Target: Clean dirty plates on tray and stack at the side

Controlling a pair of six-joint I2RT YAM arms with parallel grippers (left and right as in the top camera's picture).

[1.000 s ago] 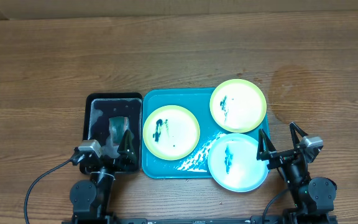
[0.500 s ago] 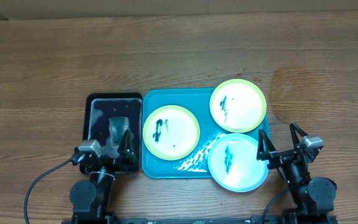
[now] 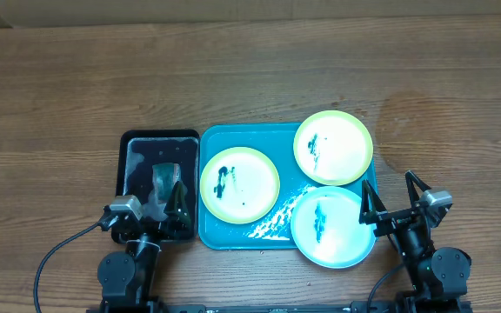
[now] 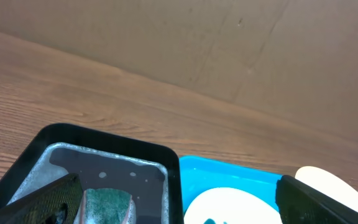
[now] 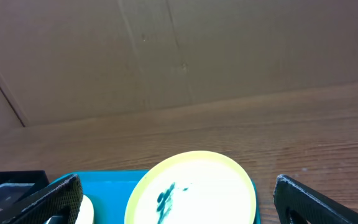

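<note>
While both arms sit at the near edge of the table (image 3: 59, 87), each end effector stands spread as wide as it goes, with nothing between its fingers. The left end effector (image 3: 150, 209) hangs over the near end of a small black tray (image 3: 122, 169), which lies just left of the turquoise tray (image 3: 233, 137), its long side along the other's short side. A wet sheen covers the black tray's floor, and a greenish sponge (image 3: 163, 181) lies in it directly ahead of the left fingers (image 4: 48, 200); the left wrist view shows it low between them. Three smeared plates lie on the turquoise tray. The left yellow-green plate (image 3: 239, 183) lies wholly inside the rim, near the black tray. The far yellow-green plate (image 3: 333, 147) laps over the tray's far right corner. The light blue plate (image 3: 332, 226) sits just beside it and overhangs the near right corner. The right end effector (image 3: 388, 193) hovers off the tray's right side, its inner finger just beside the light blue plate's edge and its outer finger over bare wood. From the right wrist, the far yellow-green plate fills the gap between the fingers (image 5: 328, 199), so it lies straight ahead. A black cable (image 3: 55, 256) loops beside the left arm's base, a faint round stain (image 3: 416, 117) marks the wood right of the far plate, and a cardboard wall (image 4: 166, 37) closes off the table's far side.
</note>
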